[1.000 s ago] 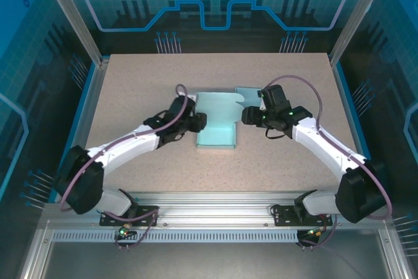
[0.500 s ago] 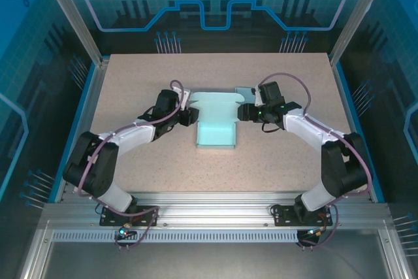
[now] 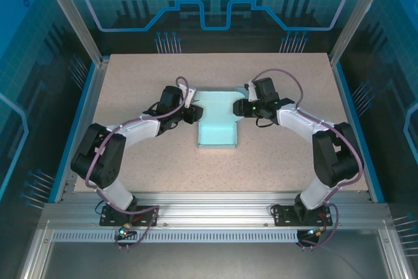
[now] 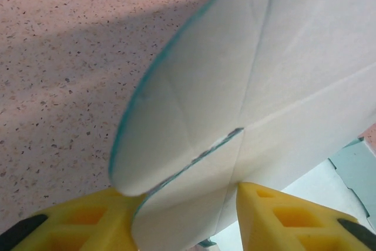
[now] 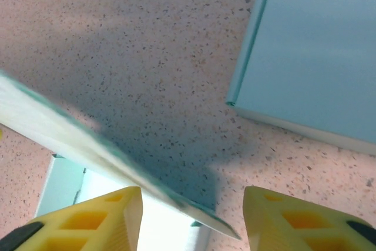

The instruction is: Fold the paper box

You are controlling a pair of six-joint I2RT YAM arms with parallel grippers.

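The teal paper box (image 3: 217,125) lies partly folded at the middle of the table, its back panel spread wide. My left gripper (image 3: 191,113) is at the box's left rear flap. In the left wrist view the white curved flap (image 4: 235,86) fills the gap between the yellow fingers (image 4: 282,218), and the left gripper (image 4: 188,191) is open around it. My right gripper (image 3: 242,108) is at the right rear flap. There a thin flap edge (image 5: 88,139) slants across beside the left finger, and the right gripper (image 5: 194,195) is open. A teal panel (image 5: 317,45) lies flat beyond.
The speckled beige table (image 3: 287,161) surrounds the box on all sides. Blue-lit enclosure walls and metal posts (image 3: 72,24) frame the table. The arm bases sit on the rail at the near edge (image 3: 215,210).
Both grippers have moved back and inward to the box's rear flaps, and both have narrowed. The arms are now stretched lower over the table.
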